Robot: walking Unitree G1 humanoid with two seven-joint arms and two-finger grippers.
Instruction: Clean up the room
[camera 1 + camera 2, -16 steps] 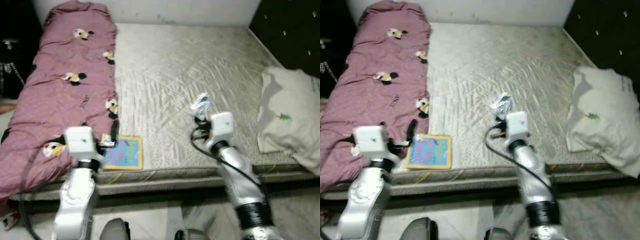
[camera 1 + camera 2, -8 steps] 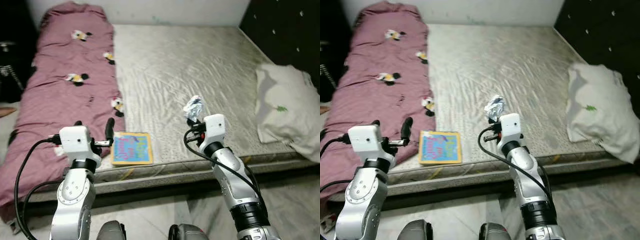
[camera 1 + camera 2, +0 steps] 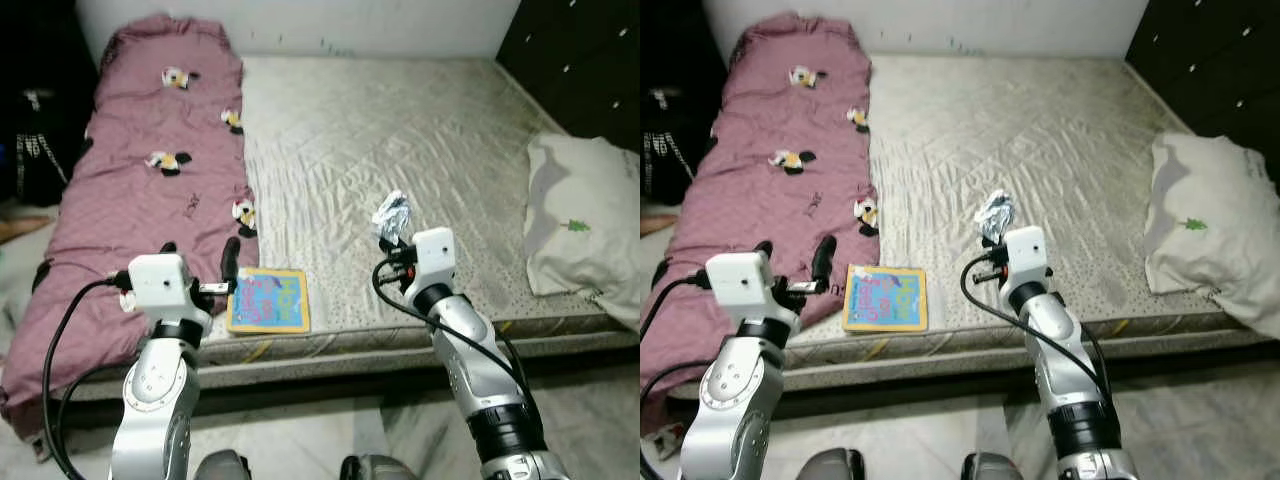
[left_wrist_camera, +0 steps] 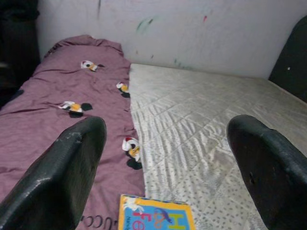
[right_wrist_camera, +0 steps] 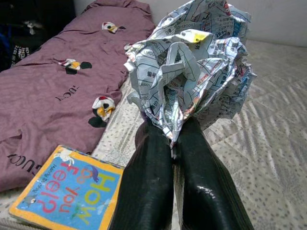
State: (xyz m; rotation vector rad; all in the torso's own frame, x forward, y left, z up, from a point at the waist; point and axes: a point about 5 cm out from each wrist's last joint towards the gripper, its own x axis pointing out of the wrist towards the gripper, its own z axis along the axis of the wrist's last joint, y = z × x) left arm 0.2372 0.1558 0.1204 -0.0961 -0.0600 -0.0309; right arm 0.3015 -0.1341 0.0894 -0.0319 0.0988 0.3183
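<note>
While the robot stands at the foot of a bed (image 3: 400, 130), the left eye view has the right gripper (image 3: 397, 232) raised over the mattress edge, its fingers closed on a wad (image 3: 391, 213) of crumpled printed paper held clear of the sheet. Left of it a book (image 3: 268, 300) lies flat at the bed's near edge, just beside a purple quilt (image 3: 150, 190); a pillow (image 3: 585, 230) sits at the far right. The left gripper (image 3: 200, 260) hovers near the book, holding nothing. From the right eye view the same layout reads: wad above the right wrist, book between the two arms. Looking through the left wrist view, both fingers (image 4: 62, 172) stand wide apart with only bedding and the book's top edge between them. Seen in the right wrist view, the two fingers (image 5: 148, 191) are pressed together on a lower fold of the wad, which blooms out above them. That paper looks very light, soft and crushable, likely to slip if pinched by one loose flap; a hold deeper in the bunched middle should be surer.
</note>
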